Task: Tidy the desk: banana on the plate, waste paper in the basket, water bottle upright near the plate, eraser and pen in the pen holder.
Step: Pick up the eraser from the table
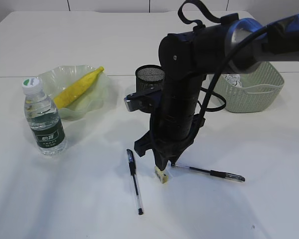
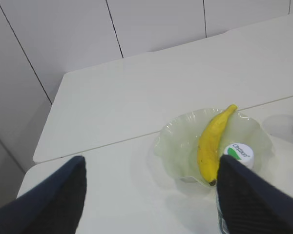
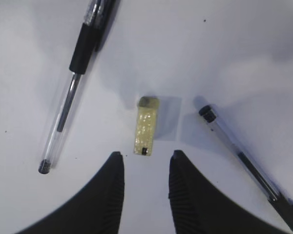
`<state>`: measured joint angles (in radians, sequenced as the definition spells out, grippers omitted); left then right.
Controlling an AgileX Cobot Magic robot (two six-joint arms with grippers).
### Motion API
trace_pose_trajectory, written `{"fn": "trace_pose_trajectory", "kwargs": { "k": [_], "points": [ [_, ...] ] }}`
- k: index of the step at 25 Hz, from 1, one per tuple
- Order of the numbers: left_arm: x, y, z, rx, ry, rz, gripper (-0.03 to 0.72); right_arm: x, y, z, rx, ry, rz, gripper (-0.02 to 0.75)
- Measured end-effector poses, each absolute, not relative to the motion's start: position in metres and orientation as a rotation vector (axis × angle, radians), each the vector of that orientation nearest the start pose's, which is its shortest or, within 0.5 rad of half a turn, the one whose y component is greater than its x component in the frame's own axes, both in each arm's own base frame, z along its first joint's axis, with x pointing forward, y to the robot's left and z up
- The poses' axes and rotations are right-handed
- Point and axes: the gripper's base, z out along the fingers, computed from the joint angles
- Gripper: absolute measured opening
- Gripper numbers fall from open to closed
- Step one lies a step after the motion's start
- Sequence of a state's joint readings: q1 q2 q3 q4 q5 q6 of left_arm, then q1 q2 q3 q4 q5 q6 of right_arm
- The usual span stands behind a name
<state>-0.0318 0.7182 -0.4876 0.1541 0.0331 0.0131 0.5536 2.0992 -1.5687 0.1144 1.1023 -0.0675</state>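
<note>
On desk [image 1: 79, 199], done: banana [image 1: 79, 85] in plate [image 1: 97, 102]; water bottle [image 1: 44, 119] upright just beside plate
Basket [image 1: 254, 94]: white item inside, likely the waste paper
Outstanding: eraser [image 3: 146, 126] and two pens [image 1: 134, 180] [image 1: 209, 173] flat on desk; pen holder [image 1: 149, 77] apparently unfilled
Right gripper [image 3: 145, 168]: pointed down, jaws partly open, straddling near end of eraser, nothing held
Left gripper [image 2: 151, 195]: wide open, empty, raised well back from plate

Lab: white desk [image 1: 89, 45], panelled wall [image 2: 63, 34]
</note>
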Motion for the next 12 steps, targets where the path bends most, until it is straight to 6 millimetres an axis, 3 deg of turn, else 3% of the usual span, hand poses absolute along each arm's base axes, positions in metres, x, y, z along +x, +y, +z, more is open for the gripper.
{"fn": "trace_pose_trajectory", "kwargs": {
  "k": [12],
  "points": [
    [0.1536, -0.0044, 0.3078, 0.170, 1.740, 0.103, 0.593, 0.3474, 0.2256, 0.1692, -0.883, 3.011, 0.166, 0.241]
  ]
}}
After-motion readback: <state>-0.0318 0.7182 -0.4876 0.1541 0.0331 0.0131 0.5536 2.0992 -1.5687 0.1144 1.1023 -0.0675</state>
